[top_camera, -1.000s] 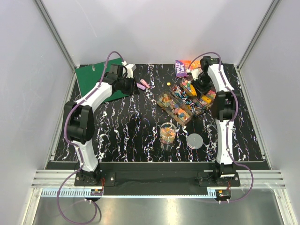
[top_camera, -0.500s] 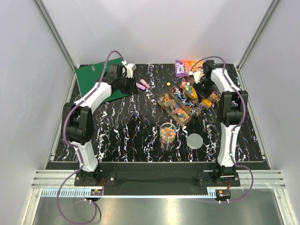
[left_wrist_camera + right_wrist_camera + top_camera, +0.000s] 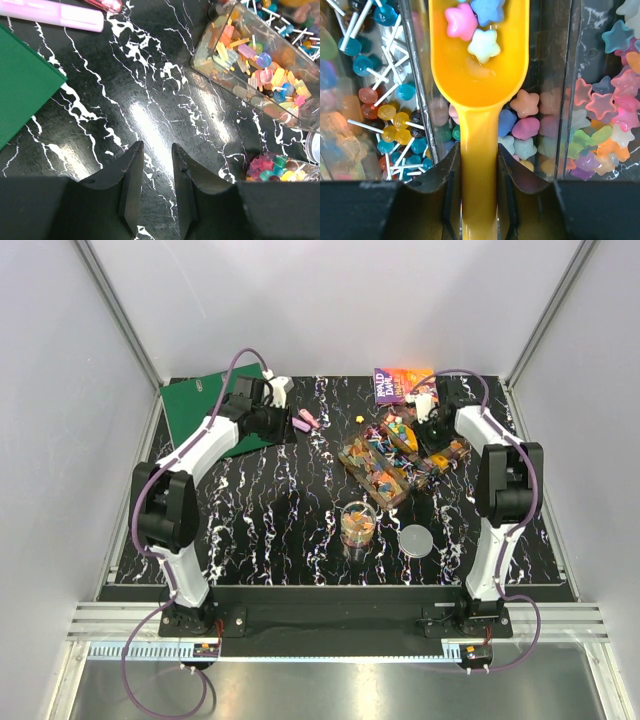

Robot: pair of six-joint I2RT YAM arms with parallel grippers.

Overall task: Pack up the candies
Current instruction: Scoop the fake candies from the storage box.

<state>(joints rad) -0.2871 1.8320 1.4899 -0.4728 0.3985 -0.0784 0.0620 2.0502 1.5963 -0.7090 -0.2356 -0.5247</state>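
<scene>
The candies (image 3: 385, 458) fill a clear divided tray (image 3: 352, 462) at the back right of the table. In the right wrist view, star-shaped candies (image 3: 600, 107) and small lollipops (image 3: 390, 112) lie in its compartments. My right gripper (image 3: 479, 167) is shut on the handle of a yellow scoop (image 3: 479, 65). The scoop is held over the star compartment with star candies (image 3: 470, 27) in its bowl. A clear cup (image 3: 357, 525) partly filled with candies stands in front of the tray. My left gripper (image 3: 154, 150) is narrowly open and empty above the bare table, left of the tray (image 3: 200, 55).
A round lid (image 3: 416, 539) lies right of the cup. A green mat (image 3: 195, 412) lies at the back left, with pink highlighter pens (image 3: 305, 421) beside it. A purple book (image 3: 388, 385) lies behind the tray. The enclosure walls stand close on both sides.
My right arm has swung its elbow to the right while the gripper stays over the tray with the scoop. My left arm has not moved.
</scene>
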